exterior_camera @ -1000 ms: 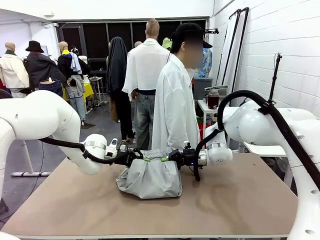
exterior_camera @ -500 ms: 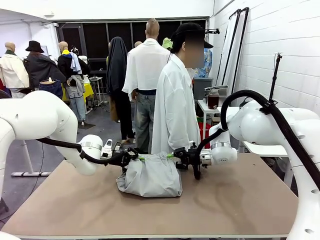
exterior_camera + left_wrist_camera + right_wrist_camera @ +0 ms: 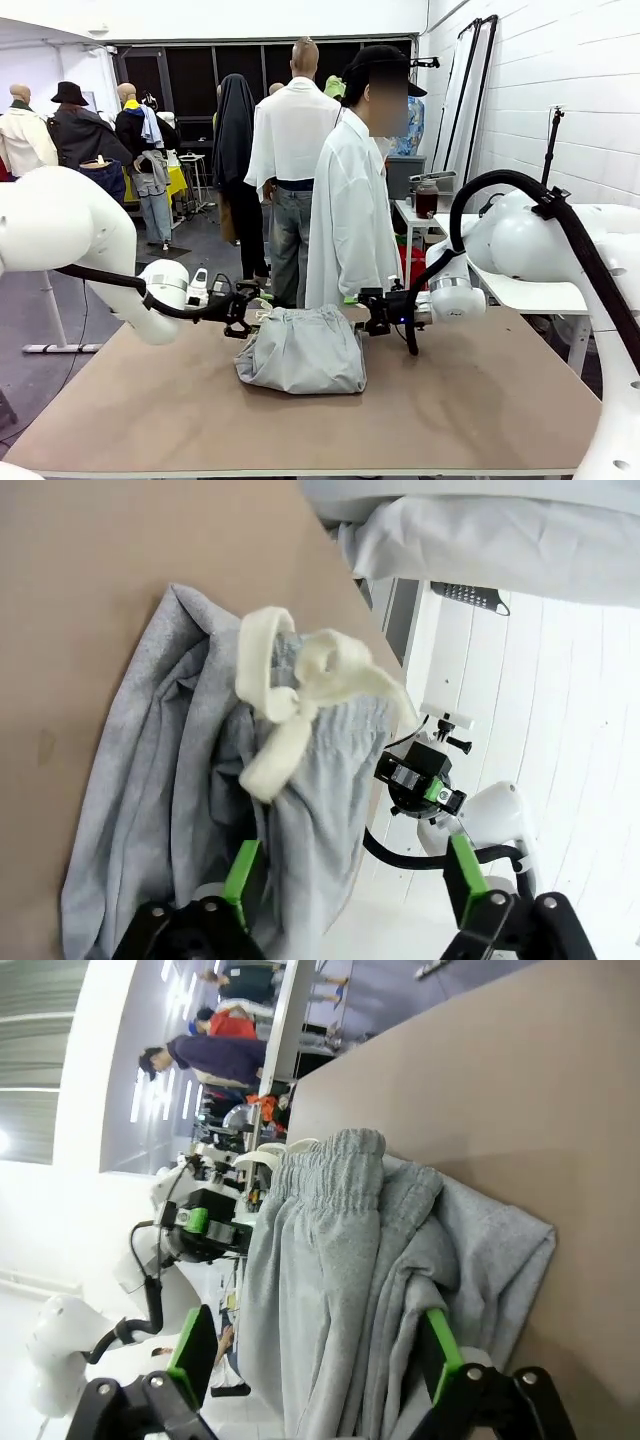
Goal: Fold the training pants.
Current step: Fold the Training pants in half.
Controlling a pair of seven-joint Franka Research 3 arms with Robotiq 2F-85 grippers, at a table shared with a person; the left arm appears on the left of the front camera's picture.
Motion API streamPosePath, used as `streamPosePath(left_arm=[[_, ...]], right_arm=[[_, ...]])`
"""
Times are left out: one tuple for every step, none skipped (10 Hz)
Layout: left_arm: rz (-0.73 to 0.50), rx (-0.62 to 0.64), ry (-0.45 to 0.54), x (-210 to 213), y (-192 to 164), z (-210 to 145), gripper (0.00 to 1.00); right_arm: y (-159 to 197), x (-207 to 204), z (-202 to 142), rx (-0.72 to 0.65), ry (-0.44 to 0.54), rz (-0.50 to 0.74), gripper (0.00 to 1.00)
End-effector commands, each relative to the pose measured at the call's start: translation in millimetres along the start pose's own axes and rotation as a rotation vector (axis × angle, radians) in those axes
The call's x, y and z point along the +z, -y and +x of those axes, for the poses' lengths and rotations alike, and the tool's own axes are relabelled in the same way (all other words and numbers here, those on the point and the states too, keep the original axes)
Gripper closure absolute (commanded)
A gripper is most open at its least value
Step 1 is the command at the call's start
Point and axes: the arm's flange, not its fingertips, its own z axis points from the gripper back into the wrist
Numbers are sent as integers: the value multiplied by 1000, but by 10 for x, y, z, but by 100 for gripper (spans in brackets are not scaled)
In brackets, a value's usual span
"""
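Left tool [image 3: 243,309]: fingers spread, gripping nothing, positioned just left of the training pants [image 3: 300,348] at waistband height. In the left wrist view one green pad [image 3: 243,869] lies against the grey fabric [image 3: 170,810]; the whitish drawstring [image 3: 300,695] is bunched on top of the pants. Right tool [image 3: 366,312]: fingers spread, gripping nothing, just right of the pants. The pants lie in a folded bundle on the tabletop [image 3: 470,400], waistband [image 3: 325,1175] toward the person [image 3: 350,215] standing beyond them.
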Motion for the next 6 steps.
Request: streamPosePath(left_arm=[[2,-48,74,242,102,-188,0],[-1,-61,88,314,164,-236,0],[-1,-73,97,379,224,-294,0],[0,-90,107,448,291,-337,0],[4,-99,117,499,338,-385,0],[7,-103,119,514,367,-407,0]], right_arm=[[-185,136,-76,25,45,-28,0],[-291,182,-78,46,52,-28,0],[-379,219,-98,60,54,-40,0],[-461,252,-101,71,52,-56,0],[-517,282,-120,81,53,-65,0],[-551,302,-138,85,51,-76,0]])
